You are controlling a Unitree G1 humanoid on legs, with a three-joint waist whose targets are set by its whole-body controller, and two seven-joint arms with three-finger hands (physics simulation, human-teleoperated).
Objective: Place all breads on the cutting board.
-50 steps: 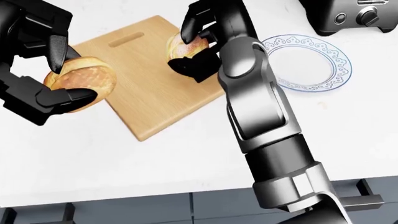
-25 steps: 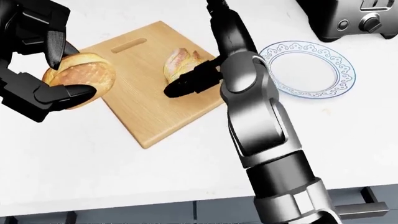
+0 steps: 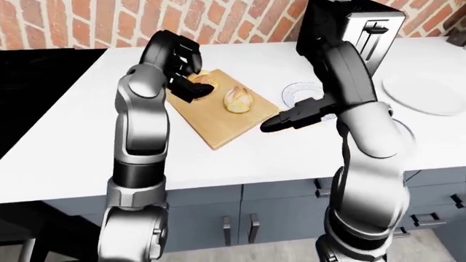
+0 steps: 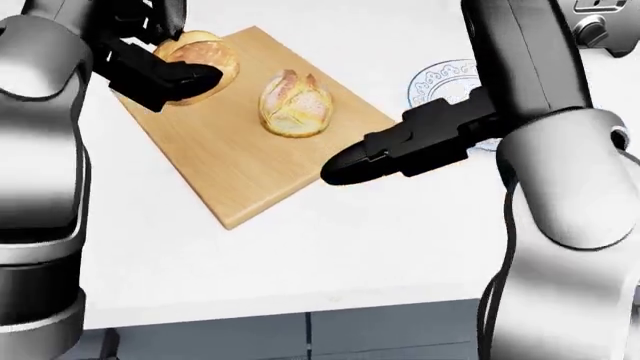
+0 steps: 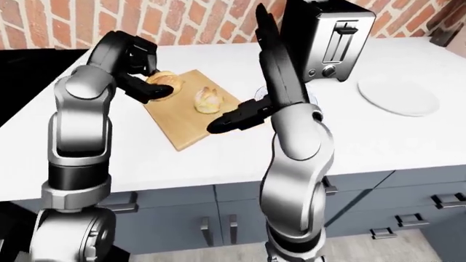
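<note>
One scored bread roll (image 4: 294, 103) lies on the cutting board (image 4: 240, 169), released, just left of the empty right hand (image 4: 400, 150), whose fingers are apart. The left hand (image 4: 160, 64) is clamped on the second bun (image 4: 205, 60) above the board's upper corner; its release remains.

This is a kitchen. A red brick wall (image 3: 65, 24) stands behind a long white tabletop (image 3: 72, 147). Under it are grey cupboard doors with metal handles (image 3: 251, 228). On the tabletop sit a shiny silver toaster with two slots (image 5: 331, 35), a light wooden cutting board (image 4: 235, 161), a plain white round plate (image 5: 397, 94) and a clear plate with a blue swirly rim (image 4: 440, 75).
</note>
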